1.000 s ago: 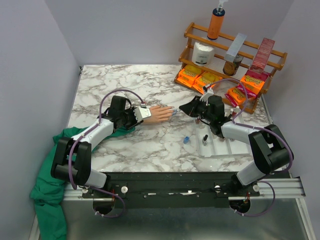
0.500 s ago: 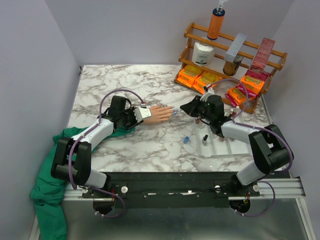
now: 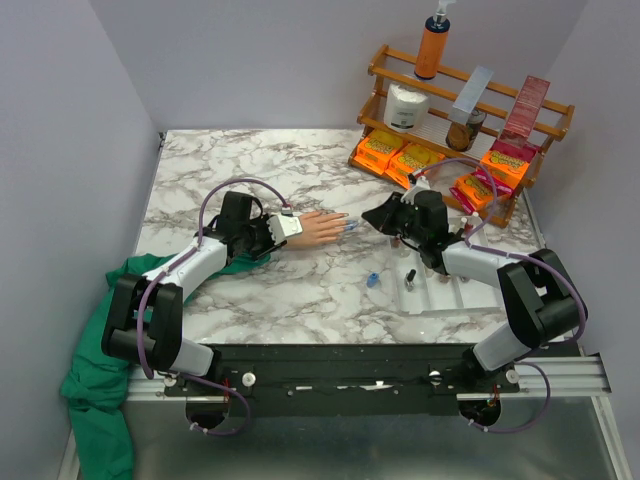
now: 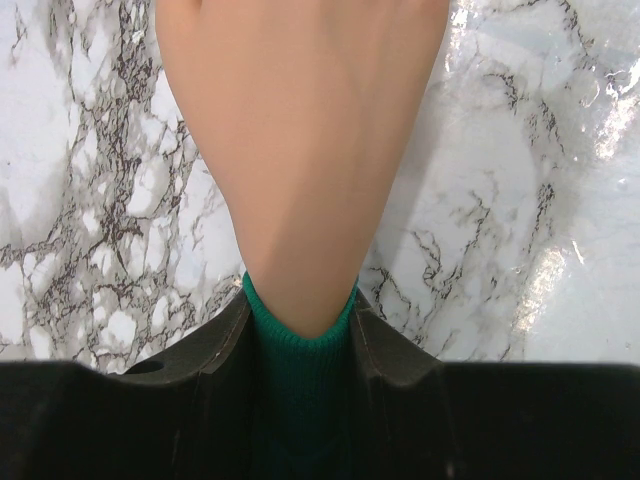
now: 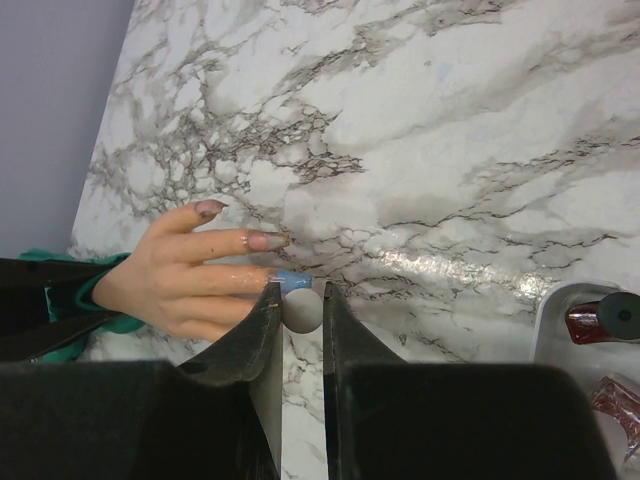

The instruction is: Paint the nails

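Note:
The peach fake hand (image 3: 322,228) lies flat on the marble table, fingers pointing right. My left gripper (image 3: 272,232) is shut on its wrist at the green sleeve (image 4: 300,370), with the back of the hand (image 4: 300,150) just ahead. My right gripper (image 3: 372,217) is shut on a small grey round brush cap (image 5: 302,310), seen end on, right at the fingertips. One nail (image 5: 292,281) is blue and touches my right gripper's finger tip; two other nails (image 5: 265,240) look brownish. The brush tip is hidden.
A small blue-topped polish bottle (image 3: 372,281) stands on the table just to the left of a white tray (image 3: 445,296) that holds a black-capped bottle (image 3: 409,278). A wooden rack (image 3: 545,108) with orange packets stands at the back right. Green cloth (image 3: 95,385) hangs off the near left edge.
My right gripper has shifted very slightly to the right at the fingertips. The left arm and the fake hand have not moved.

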You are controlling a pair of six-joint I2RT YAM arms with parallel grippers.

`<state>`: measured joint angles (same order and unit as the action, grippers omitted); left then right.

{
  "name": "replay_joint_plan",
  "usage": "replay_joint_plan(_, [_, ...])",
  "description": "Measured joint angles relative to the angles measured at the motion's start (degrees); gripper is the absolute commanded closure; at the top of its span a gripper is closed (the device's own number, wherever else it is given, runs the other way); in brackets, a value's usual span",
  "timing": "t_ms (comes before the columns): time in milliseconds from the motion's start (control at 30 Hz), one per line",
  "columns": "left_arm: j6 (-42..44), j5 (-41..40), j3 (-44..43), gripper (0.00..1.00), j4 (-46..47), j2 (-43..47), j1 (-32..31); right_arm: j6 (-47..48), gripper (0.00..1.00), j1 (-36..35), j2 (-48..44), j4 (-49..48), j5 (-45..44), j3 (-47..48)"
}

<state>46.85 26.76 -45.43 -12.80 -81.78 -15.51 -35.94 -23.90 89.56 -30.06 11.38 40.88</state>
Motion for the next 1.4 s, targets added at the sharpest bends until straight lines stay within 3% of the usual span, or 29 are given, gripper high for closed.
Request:
replay_joint_plan(567, [0.0, 0.0, 0.0, 1.0, -0.02, 0.0, 0.0, 1.07, 0.99, 2.27, -4.48, -0.74, 0.87, -2.84])
replay_joint_plan(1400, [-0.02, 0.04, -0.09, 1.0, -0.02, -0.37, 0.0, 1.92, 0.99, -0.92, -1.25, -3.23, 4.81, -0.11])
